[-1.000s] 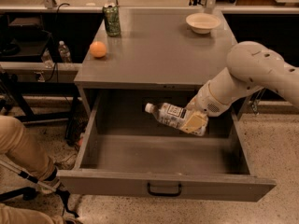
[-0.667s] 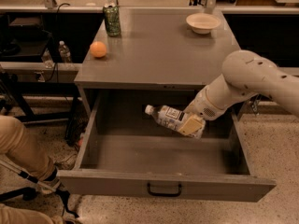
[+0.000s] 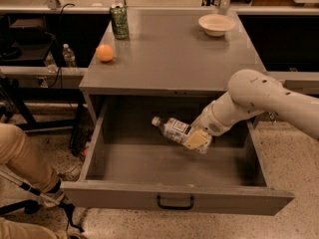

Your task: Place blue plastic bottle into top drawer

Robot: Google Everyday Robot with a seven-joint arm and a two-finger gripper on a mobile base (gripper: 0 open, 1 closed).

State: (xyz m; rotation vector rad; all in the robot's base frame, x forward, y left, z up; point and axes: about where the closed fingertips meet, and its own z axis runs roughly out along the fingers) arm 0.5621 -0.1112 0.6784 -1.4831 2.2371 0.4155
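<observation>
Since a second ago, your gripper (image 3: 196, 139) has sunk a little lower and leftward inside the open top drawer (image 3: 124, 198). It is clamped on the base end of the blue plastic bottle (image 3: 172, 128), held tilted within the drawer, cap up and left of the gripper. Beyond it, on the cabinet top (image 3: 174, 59), sit a bowl (image 3: 216, 24), an orange (image 3: 104, 53) and a green can (image 3: 119, 21).

you've got the bottle (image 3: 173, 129), clear plastic with a white cap and a white label with dark print, tilted nearly on its side inside the open drawer (image 3: 124, 197), cap up and to the left. the gripper (image 3: 196, 140) clasps its base end there. the drawer is wide, shallow, grey, pulled out, small black handle (image 3: 175, 202) centred on its front
</observation>
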